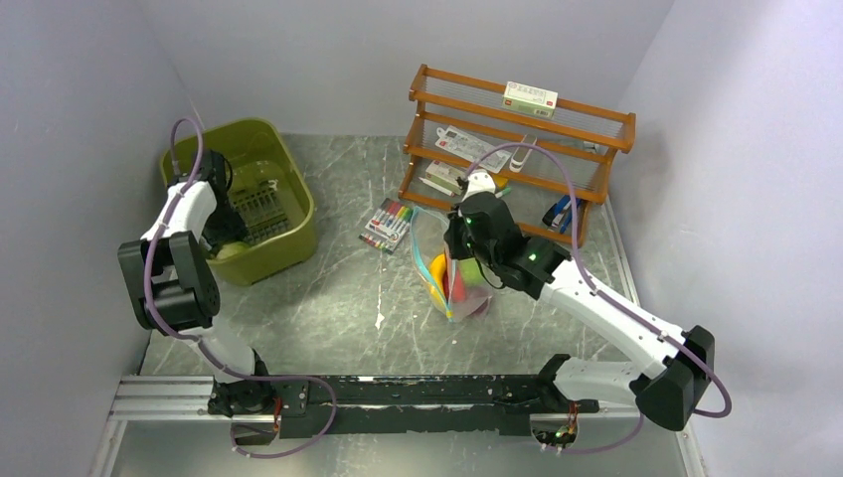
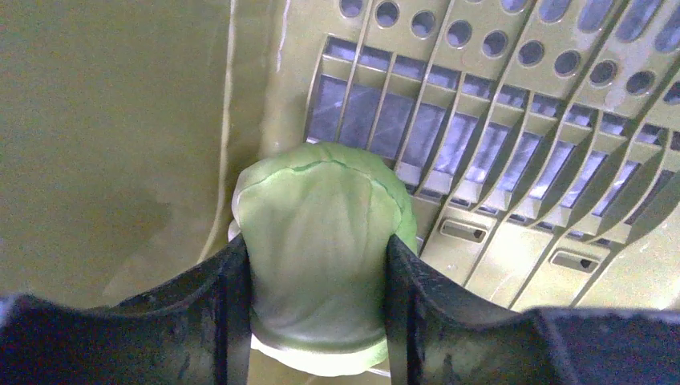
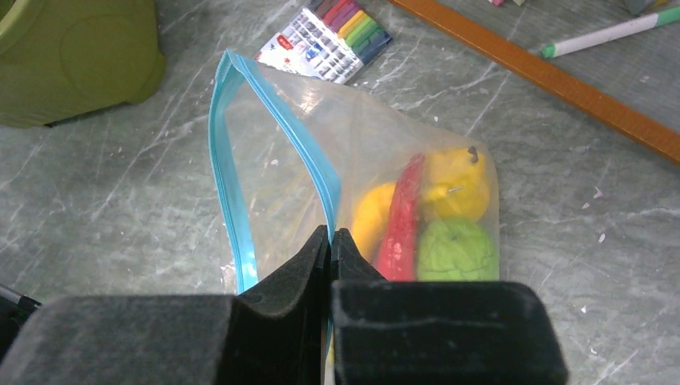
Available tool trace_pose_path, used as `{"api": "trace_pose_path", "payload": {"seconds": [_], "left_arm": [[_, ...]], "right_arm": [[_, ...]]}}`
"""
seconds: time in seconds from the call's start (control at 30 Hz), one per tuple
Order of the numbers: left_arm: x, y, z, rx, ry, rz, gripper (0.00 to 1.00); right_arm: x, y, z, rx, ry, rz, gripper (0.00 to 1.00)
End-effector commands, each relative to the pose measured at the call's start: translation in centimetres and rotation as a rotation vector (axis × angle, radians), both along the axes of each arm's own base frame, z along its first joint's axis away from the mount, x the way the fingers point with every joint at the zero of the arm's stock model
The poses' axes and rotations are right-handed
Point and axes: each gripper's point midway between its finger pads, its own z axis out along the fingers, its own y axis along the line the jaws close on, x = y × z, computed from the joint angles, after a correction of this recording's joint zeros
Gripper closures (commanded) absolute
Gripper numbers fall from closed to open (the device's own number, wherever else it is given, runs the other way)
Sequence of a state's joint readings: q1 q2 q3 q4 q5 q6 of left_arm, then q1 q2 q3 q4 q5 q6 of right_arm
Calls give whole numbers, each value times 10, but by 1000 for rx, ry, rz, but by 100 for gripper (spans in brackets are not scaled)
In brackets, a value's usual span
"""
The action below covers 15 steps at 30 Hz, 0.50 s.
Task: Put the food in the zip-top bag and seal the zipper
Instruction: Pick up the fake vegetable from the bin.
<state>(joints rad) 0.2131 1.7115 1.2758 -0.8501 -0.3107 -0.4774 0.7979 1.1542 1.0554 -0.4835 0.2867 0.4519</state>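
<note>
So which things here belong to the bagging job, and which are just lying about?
Job: zip-top bag, pinched at its zipper by the right gripper; red chili, yellow piece and green piece inside it; pale green piece between the left gripper fingers.
Lying about: olive tub, marker pack, wooden rack, loose pen.

pale green piece (image 2: 321,241) partly hidden, rack labels (image 1: 530,96) unreadable

My left arm (image 1: 184,211) and right arm (image 1: 606,303): white links, black joint housings, one mauve cable (image 1: 185,121) each. My fingers (image 2: 200,317) are matte black. Black base rail (image 1: 418,390) at 6 o'clock.
</note>
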Motion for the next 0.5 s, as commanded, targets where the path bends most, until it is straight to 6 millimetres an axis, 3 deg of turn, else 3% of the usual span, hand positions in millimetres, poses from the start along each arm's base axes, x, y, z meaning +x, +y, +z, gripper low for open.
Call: {"api": "trace_pose_path", "payload": {"seconds": [0.0,0.2,0.47], "left_arm": [[51,-23,13,-145,-161,-46,60],[83,-23,52,-151,-290,-80,57],[88,-20,63,-136,-300,-77,58]], "right_arm": [[10,3,13,-2,-38,-4,100],[13,6,13,-13,-36,0,100],[17,9,14,-17,-39,2,100]]}}
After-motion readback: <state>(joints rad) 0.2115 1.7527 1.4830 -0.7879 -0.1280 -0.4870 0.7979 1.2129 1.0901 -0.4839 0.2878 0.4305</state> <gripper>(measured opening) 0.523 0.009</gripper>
